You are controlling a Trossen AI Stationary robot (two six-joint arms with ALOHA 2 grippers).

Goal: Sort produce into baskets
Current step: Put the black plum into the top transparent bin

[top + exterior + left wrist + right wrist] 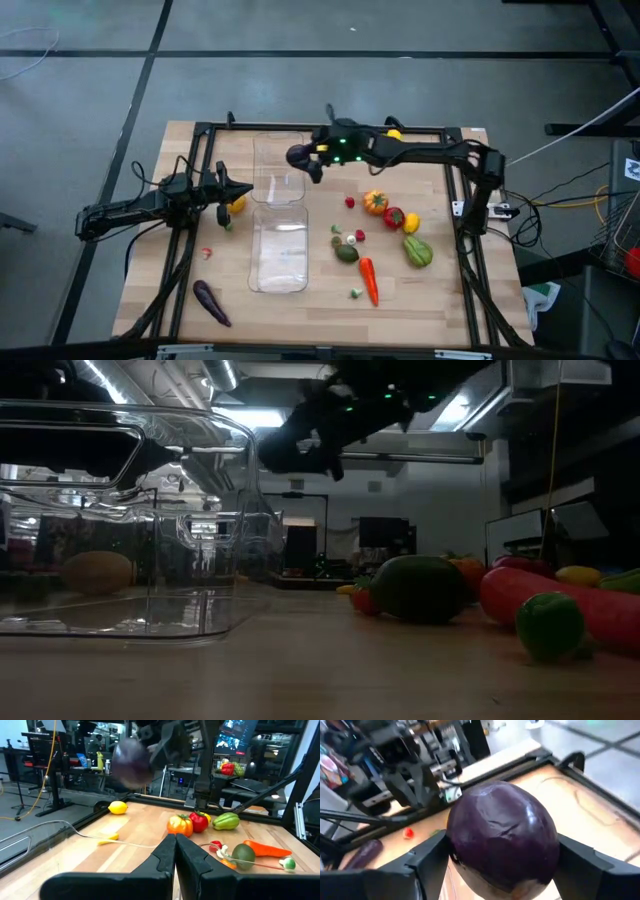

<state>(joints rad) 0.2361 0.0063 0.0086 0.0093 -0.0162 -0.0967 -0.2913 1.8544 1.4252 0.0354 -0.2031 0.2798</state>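
Two clear baskets lie end to end mid-table, a far one [278, 165] and a near one [278, 252]. My right gripper [305, 160] hangs over the far basket's right rim, shut on a round dark purple fruit [502, 840], also seen high in the low view [285, 455]. Produce lies on the wood right of the baskets: an orange pepper [375, 202], a red pepper [394, 217], a green pepper [417, 250], an avocado [346, 252] and a carrot [368, 280]. A long aubergine [211, 302] lies near left. My left gripper [240, 193] waits shut at the left. My right gripper pinches the purple fruit between its two fingers [427, 862], which sit on its two opposite sides [457, 855]. The fingers reach in from the table's right, slanting a little downward. The fruit is lifted clear, above the far basket.
A yellow fruit [237, 206] lies by my left gripper, and a lemon [394, 133] sits at the far edge. Small red pieces [349, 201] [206, 253] are scattered about. A black frame [455, 135] borders the table. Bare wood shows at the near right [440, 300].
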